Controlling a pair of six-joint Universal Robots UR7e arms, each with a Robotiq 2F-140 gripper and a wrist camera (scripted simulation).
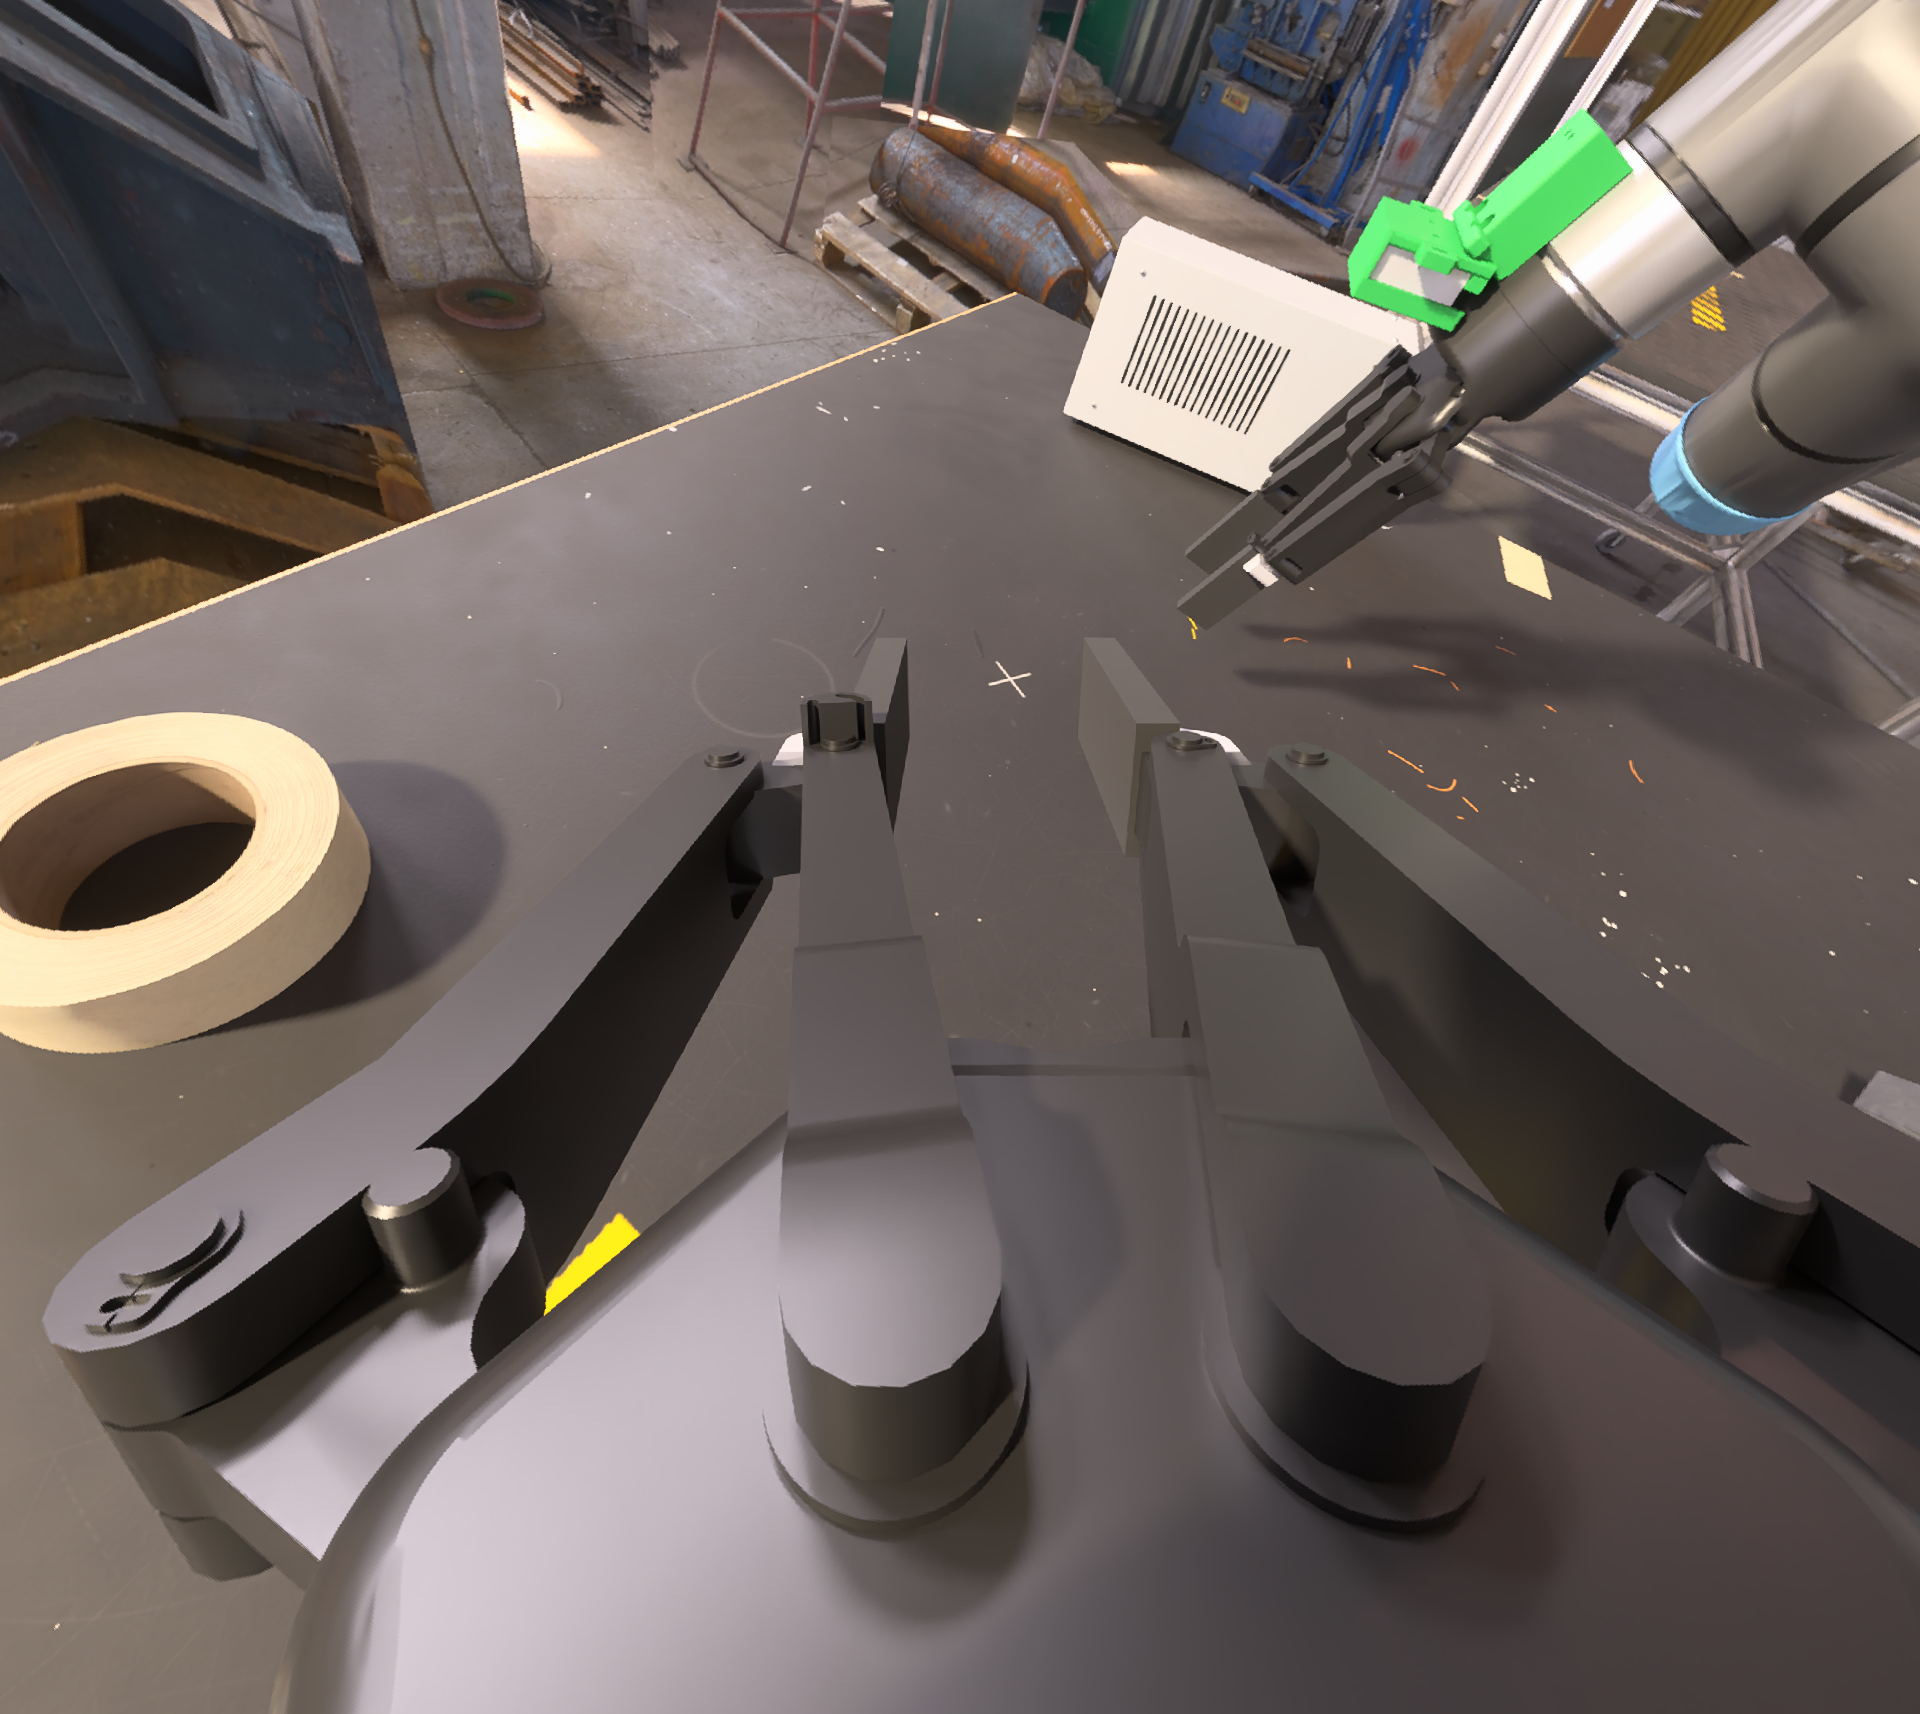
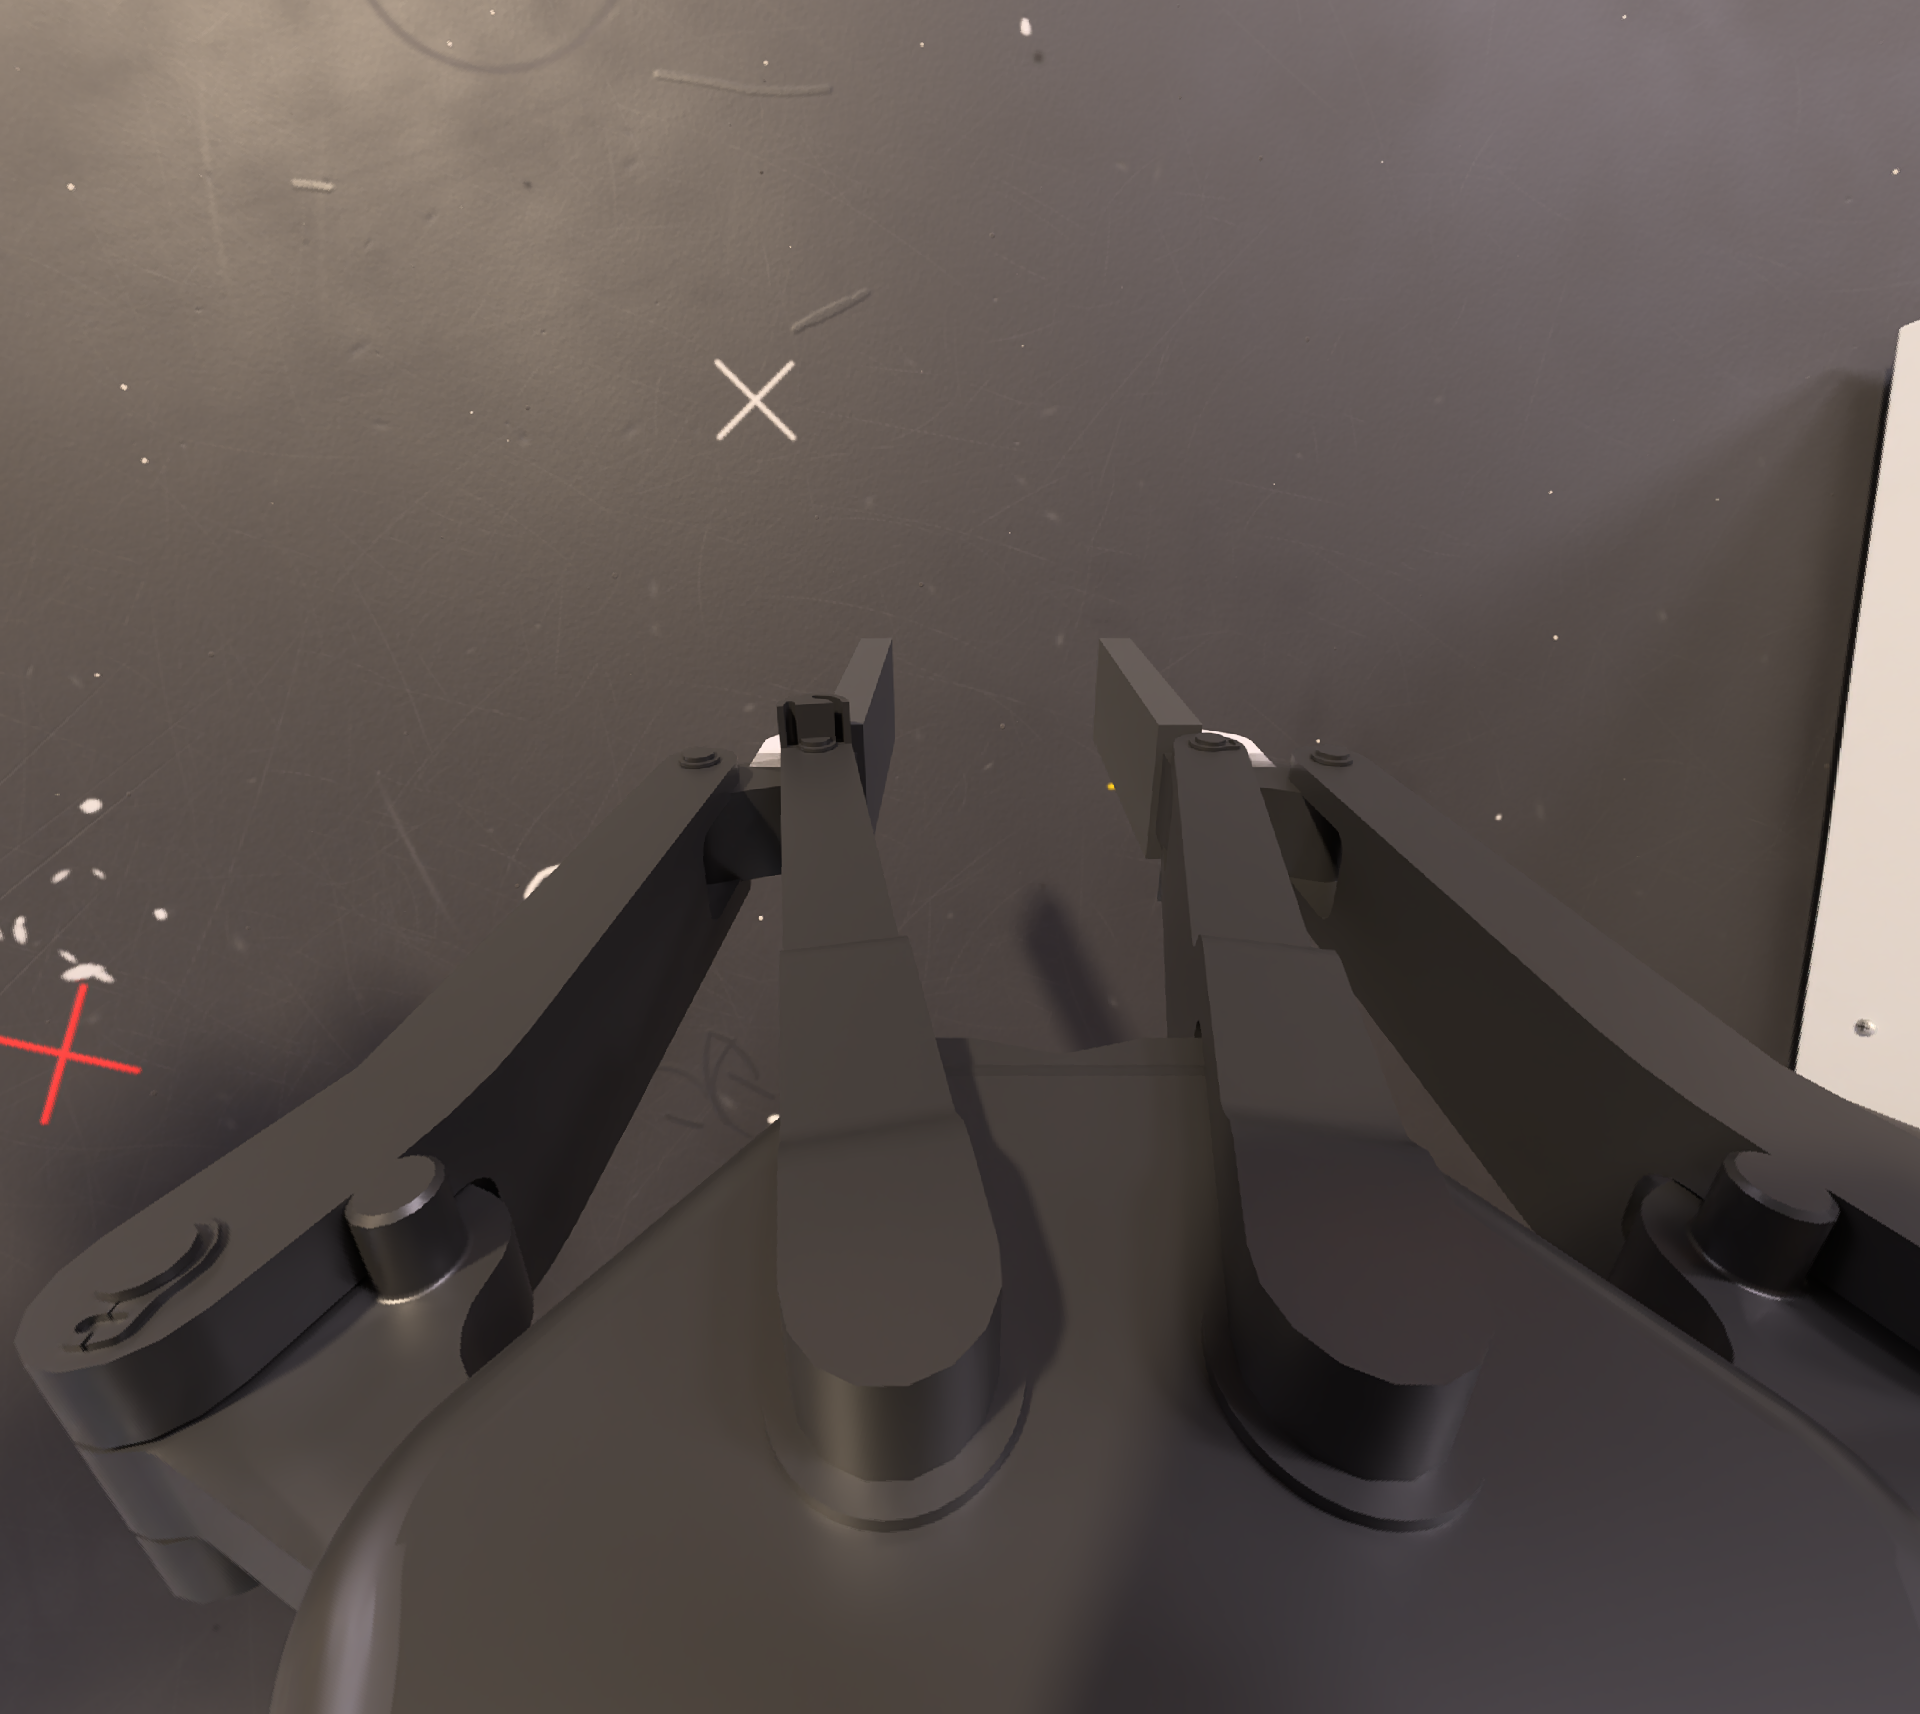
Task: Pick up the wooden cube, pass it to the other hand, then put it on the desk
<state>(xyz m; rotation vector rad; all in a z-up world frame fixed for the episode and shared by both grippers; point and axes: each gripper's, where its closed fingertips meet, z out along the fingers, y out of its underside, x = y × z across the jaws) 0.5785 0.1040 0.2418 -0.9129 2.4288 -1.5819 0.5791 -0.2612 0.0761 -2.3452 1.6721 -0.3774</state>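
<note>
While both claws hang empty with fingers parted, the left claw above the dark grey scuffed desk and the right claw likewise, no wooden cube shows in either view.

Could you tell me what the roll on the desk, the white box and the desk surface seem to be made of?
The roll looks like wound paper masking tape: matte cream, fine layered lines on its flat face. The white box seems to be painted sheet metal: flat off-white panels, narrow vent slots, small screws. The desk has a dark matte, scuffed top; its pale edge suggests a wood-based board.
</note>
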